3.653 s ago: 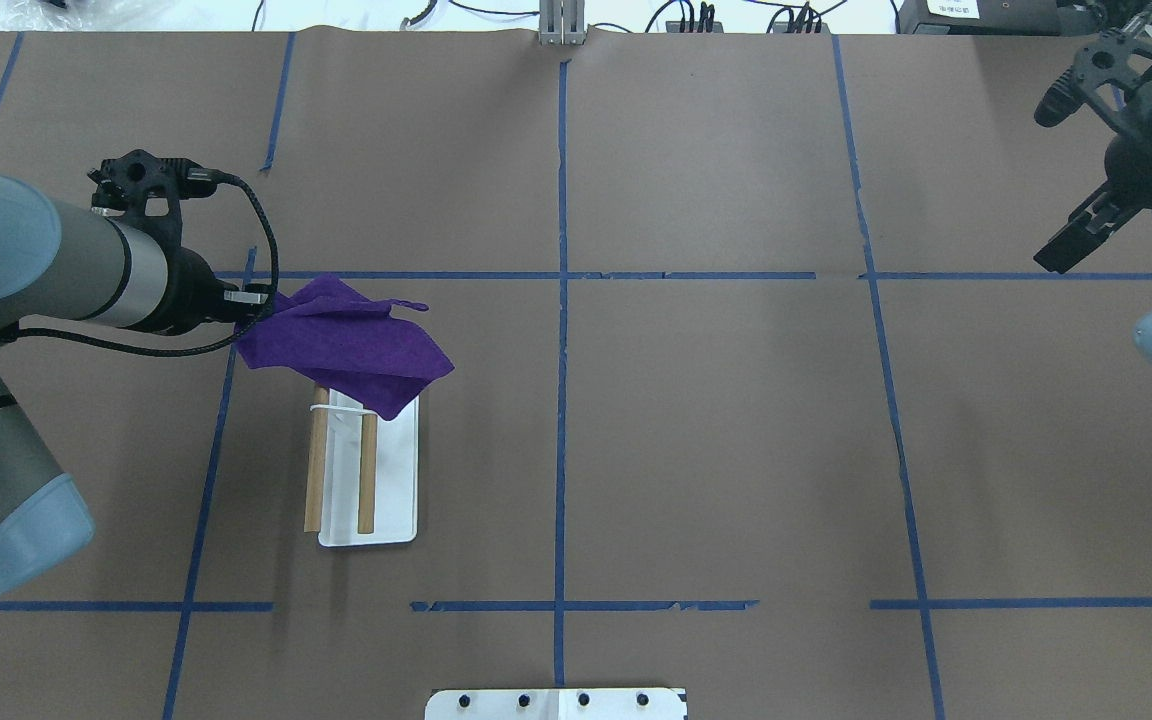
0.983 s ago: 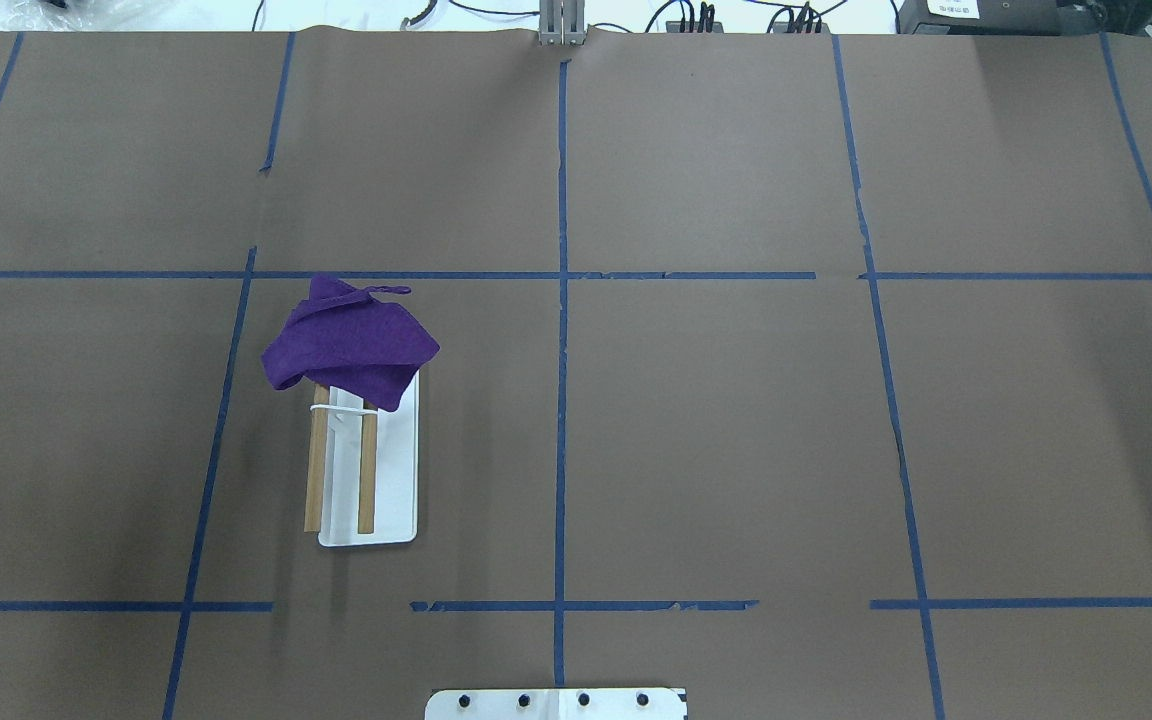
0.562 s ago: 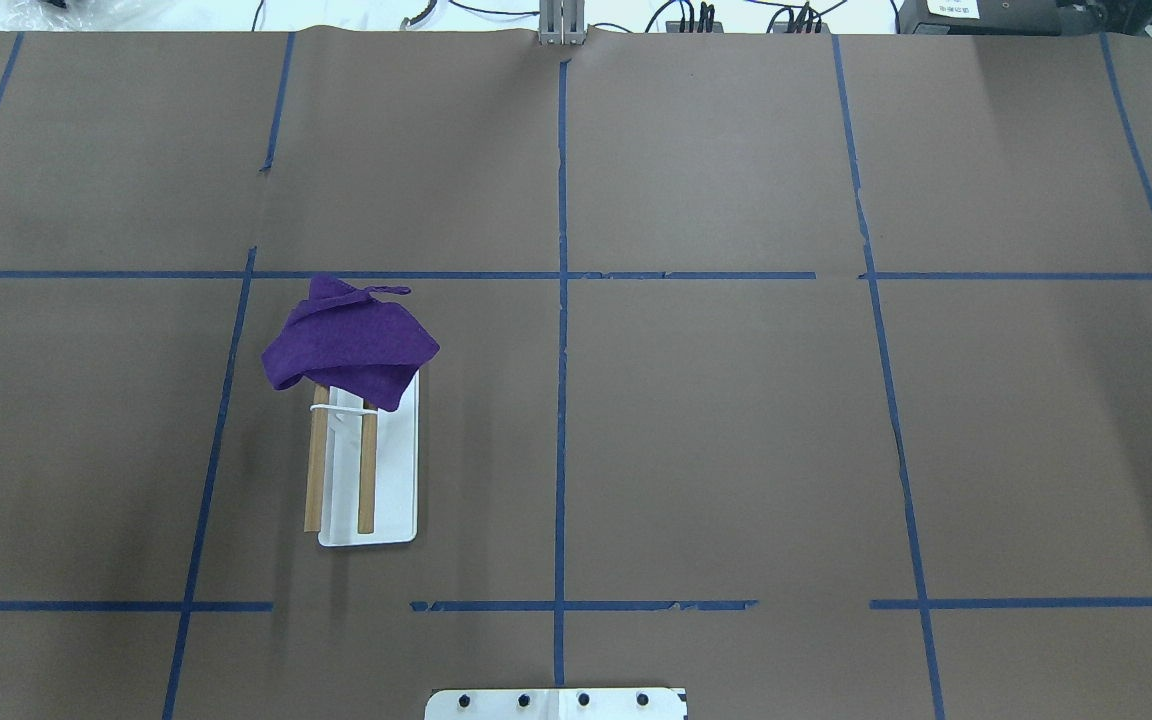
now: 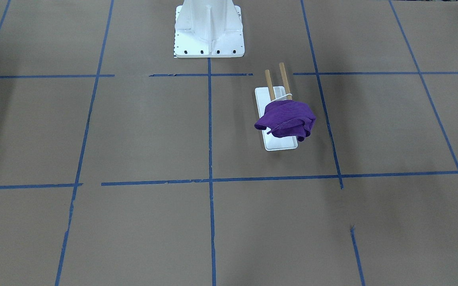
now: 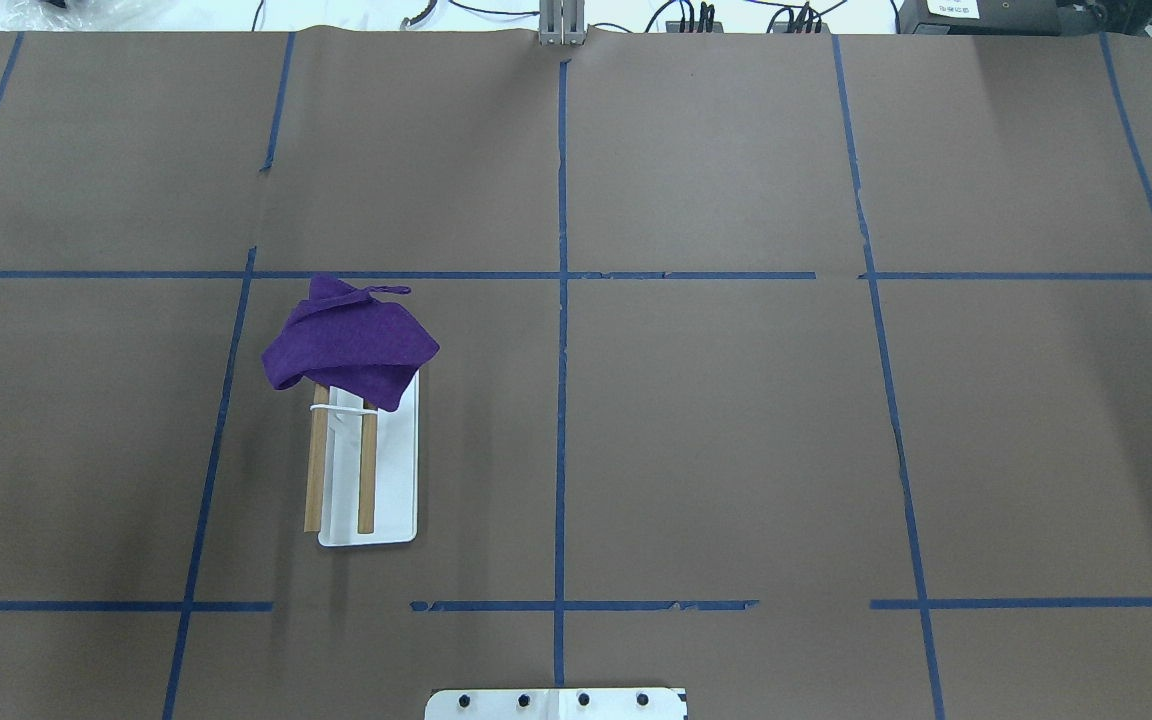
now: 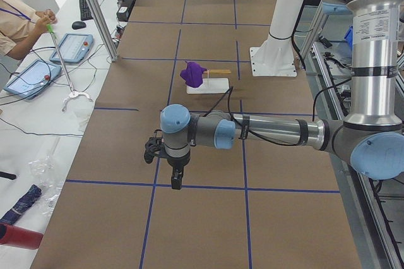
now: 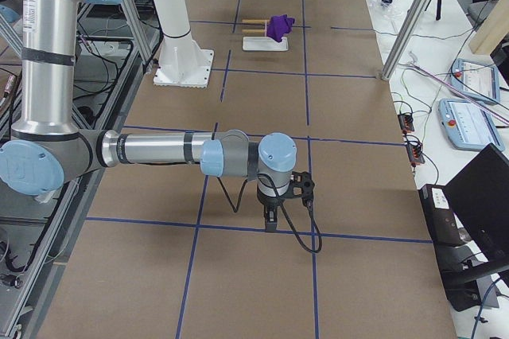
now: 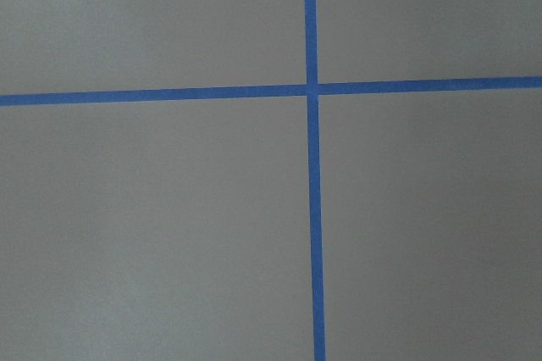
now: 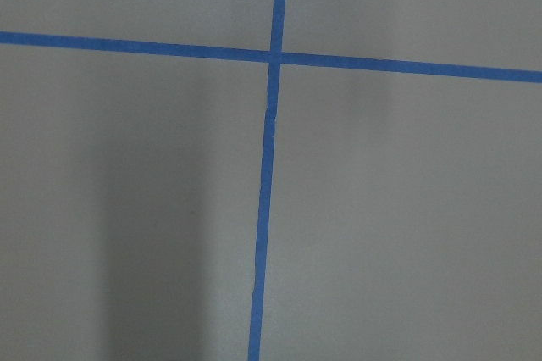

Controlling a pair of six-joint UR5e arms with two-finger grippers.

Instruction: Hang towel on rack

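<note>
Front-facing view: the purple towel point(image 4: 285, 119) lies bunched over the two wooden dowels point(image 4: 269, 82) of the rack point(image 4: 281, 144). It covers the dowels' 6 o'clock ends, the ones away from the robot, and its folds hang over the white tray on both sides. The bare dowel ends point toward 12 o'clock, past a thin white bracket point(image 4: 287, 96) at the towel's edge. The rack stands at about 4 o'clock from the white pedestal point(image 4: 209, 29), on a brown table point(image 4: 133, 131) crossed by blue tape point(image 4: 210, 119). No arm shows here.

Overhead view: the rack sits in the table's left half, its dowels running 12 to 6 o'clock. The towel covers its 12 o'clock end, with a small loop sticking out at the towel's 1 o'clock.

Left side view: the near arm reaches out high over the table, and the left gripper point(image 6: 175, 183) points down above a tape line, touching nothing. I cannot tell whether its fingers are apart or together. The towel on the rack is well apart from it, far off at 12 o'clock. A person point(image 6: 19, 19) sits at 10 o'clock, beside the table.

Right side view: the right gripper point(image 7: 270, 224) hangs pointing down high above the table, holding nothing. Its finger spacing cannot be judged either. Rack and towel are far off at 12 o'clock.

Both wrist views show only brown table and a crossing of tape.
</note>
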